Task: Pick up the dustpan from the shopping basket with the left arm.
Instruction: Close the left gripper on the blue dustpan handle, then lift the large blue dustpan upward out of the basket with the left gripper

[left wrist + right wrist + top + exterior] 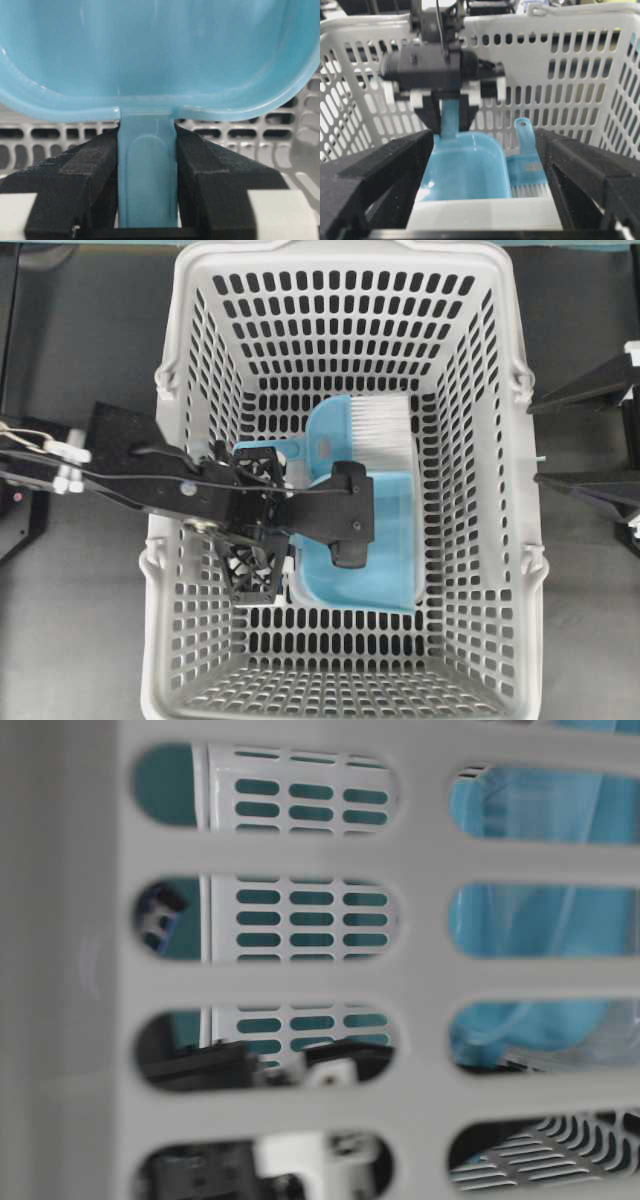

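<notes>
1. We see the shopping basket, big and grey with rows of slots in its walls and floor. It fills most of the view from above and sits on a dark table.
2. The left arm is black with thin cables. It comes in over the basket's left wall and reaches down inside.
3. The dustpan is light blue and lies on the basket floor, near the middle. Its wide scoop is on the right side in the view from above, and its thin handle points toward the left arm.
4. The hand brush is the same blue, with white bristles. It lies just beside the dustpan, nearer the far wall.
5. The left gripper has its two black fingers pressed on both sides of the dustpan's handle, just below the scoop. It has hold of the handle. We cannot tell if the dustpan is off the floor.
6. The right gripper is spread wide with nothing between its fingers. It is outside the basket, pointing toward it.
</notes>
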You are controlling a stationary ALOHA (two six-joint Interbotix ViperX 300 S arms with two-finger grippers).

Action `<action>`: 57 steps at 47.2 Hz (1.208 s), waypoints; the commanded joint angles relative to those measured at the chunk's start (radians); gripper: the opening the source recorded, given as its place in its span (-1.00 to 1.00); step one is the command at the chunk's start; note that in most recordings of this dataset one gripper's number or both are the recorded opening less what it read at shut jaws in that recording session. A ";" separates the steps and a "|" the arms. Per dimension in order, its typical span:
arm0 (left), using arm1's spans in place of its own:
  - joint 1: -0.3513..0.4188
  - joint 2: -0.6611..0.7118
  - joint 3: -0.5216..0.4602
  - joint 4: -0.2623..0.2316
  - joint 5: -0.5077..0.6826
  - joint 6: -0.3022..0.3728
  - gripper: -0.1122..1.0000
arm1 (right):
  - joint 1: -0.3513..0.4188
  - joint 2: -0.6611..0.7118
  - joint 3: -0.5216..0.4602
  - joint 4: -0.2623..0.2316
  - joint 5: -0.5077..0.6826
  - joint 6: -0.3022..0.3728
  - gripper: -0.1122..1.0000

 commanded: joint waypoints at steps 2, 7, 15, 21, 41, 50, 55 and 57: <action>0.005 -0.074 -0.020 0.003 -0.006 0.000 -0.31 | 0.003 0.005 -0.009 0.005 -0.011 0.002 0.62; 0.012 -0.130 -0.021 0.003 -0.015 0.000 -0.31 | 0.003 0.005 -0.006 0.005 -0.011 0.002 0.62; 0.031 -0.224 -0.021 0.003 -0.055 0.002 -0.31 | 0.003 0.003 -0.003 0.005 -0.012 0.002 0.62; 0.052 -0.296 -0.023 0.003 -0.086 0.002 -0.31 | 0.003 0.000 -0.002 0.005 -0.012 0.002 0.62; 0.057 -0.380 -0.012 0.003 -0.132 0.015 -0.31 | 0.003 -0.028 0.000 0.005 -0.015 0.002 0.62; 0.057 -0.377 -0.026 0.005 -0.132 0.015 -0.31 | 0.003 -0.028 0.000 0.005 -0.023 0.002 0.62; 0.055 -0.376 -0.031 0.003 -0.132 0.015 -0.31 | 0.002 -0.028 0.000 0.005 -0.023 0.002 0.62; 0.054 -0.376 -0.032 0.005 -0.132 0.015 -0.31 | 0.002 -0.028 0.000 0.005 -0.023 0.002 0.62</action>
